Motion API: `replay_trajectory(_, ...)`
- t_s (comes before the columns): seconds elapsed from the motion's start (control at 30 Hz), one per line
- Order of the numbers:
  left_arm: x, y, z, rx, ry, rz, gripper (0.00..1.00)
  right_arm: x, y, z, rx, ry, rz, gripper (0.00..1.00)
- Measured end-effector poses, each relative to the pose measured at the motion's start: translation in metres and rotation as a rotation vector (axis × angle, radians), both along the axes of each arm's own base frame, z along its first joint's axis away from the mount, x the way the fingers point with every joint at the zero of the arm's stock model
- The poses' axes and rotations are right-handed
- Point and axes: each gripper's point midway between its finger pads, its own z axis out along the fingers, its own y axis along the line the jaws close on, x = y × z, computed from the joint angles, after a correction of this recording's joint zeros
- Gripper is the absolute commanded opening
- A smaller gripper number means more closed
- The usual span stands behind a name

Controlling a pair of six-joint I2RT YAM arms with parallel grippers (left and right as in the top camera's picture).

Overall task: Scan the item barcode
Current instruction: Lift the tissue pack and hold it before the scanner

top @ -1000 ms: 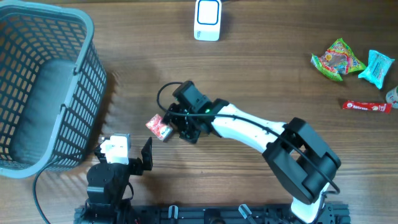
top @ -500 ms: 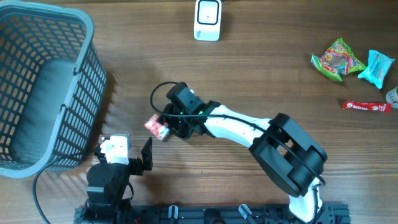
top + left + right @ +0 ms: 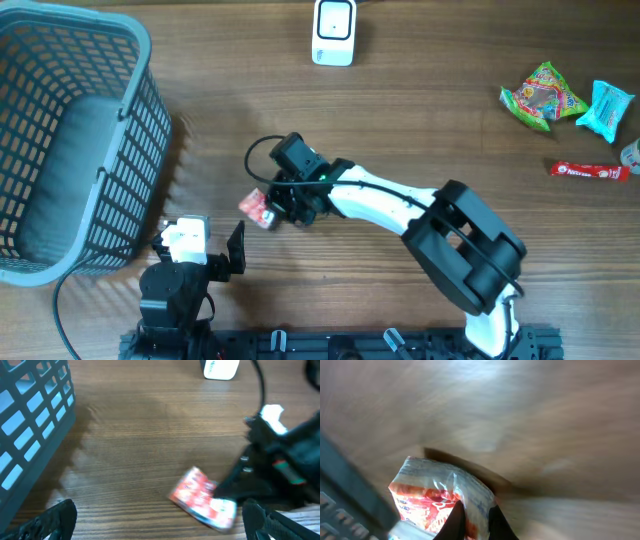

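Basket stands near red packet clamped in right tool; left tool spread apart.

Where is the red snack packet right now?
In the overhead view the red packet is left of centre, pinched in the right hand, just right of the basket and near the open left hand.

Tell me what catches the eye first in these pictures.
The right tool is shut on a red packet, just left of the table's middle. A big grey basket fills the left side. A white scanner sits at the far edge, and bright snacks lie at the far right.
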Motion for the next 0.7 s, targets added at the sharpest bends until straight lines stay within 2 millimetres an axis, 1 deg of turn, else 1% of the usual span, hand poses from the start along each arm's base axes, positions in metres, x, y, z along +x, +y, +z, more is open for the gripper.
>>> replay_trajectory(0.03, 0.0, 0.0, 0.0, 0.0, 0.0, 0.0, 1.0, -0.007, -0.017, 0.002, -0.042, 0.038, -0.008, 0.04)
replay_trajectory(0.07, 0.0, 0.0, 0.0, 0.0, 0.0, 0.0, 1.0, -0.012, -0.028, 0.004, -0.07, 0.064, 0.0, 0.04)
replay_trajectory(0.1, 0.0, 0.0, 0.0, 0.0, 0.0, 0.0, 1.0, -0.018, -0.046, 0.008, -0.107, 0.093, 0.004, 0.04)
replay_trajectory(0.17, 0.0, 0.0, 0.0, 0.0, 0.0, 0.0, 1.0, -0.026, -0.082, 0.023, -0.15, 0.148, 0.001, 0.04)
replay_trajectory(0.2, 0.0, 0.0, 0.0, 0.0, 0.0, 0.0, 1.0, -0.026, -0.097, 0.036, -0.144, 0.161, -0.005, 0.04)
replay_trajectory(0.23, 0.0, 0.0, 0.0, 0.0, 0.0, 0.0, 1.0, -0.024, -0.107, 0.051, -0.122, 0.161, -0.006, 0.04)
replay_trajectory(0.27, 0.0, 0.0, 0.0, 0.0, 0.0, 0.0, 1.0, -0.022, -0.117, 0.07, -0.081, 0.152, -0.005, 0.04)
replay_trajectory(0.3, 0.0, 0.0, 0.0, 0.0, 0.0, 0.0, 1.0, -0.021, -0.124, 0.085, -0.048, 0.137, 0.003, 0.04)
replay_trajectory(0.37, 0.0, 0.0, 0.0, 0.0, 0.0, 0.0, 1.0, -0.027, -0.137, 0.118, 0.045, 0.125, 0.029, 0.04)
replay_trajectory(0.4, 0.0, 0.0, 0.0, 0.0, 0.0, 0.0, 1.0, -0.031, -0.143, 0.131, 0.088, 0.127, 0.042, 0.04)
replay_trajectory(0.47, 0.0, 0.0, 0.0, 0.0, 0.0, 0.0, 1.0, -0.041, -0.152, 0.15, 0.159, 0.148, 0.06, 0.04)
replay_trajectory(0.53, 0.0, 0.0, 0.0, 0.0, 0.0, 0.0, 1.0, -0.05, -0.159, 0.159, 0.202, 0.191, 0.064, 0.04)
replay_trajectory(0.6, 0.0, 0.0, 0.0, 0.0, 0.0, 0.0, 1.0, -0.054, -0.162, 0.162, 0.224, 0.216, 0.067, 0.04)
replay_trajectory(0.7, 0.0, 0.0, 0.0, 0.0, 0.0, 0.0, 1.0, -0.055, -0.161, 0.165, 0.254, 0.199, 0.096, 0.04)
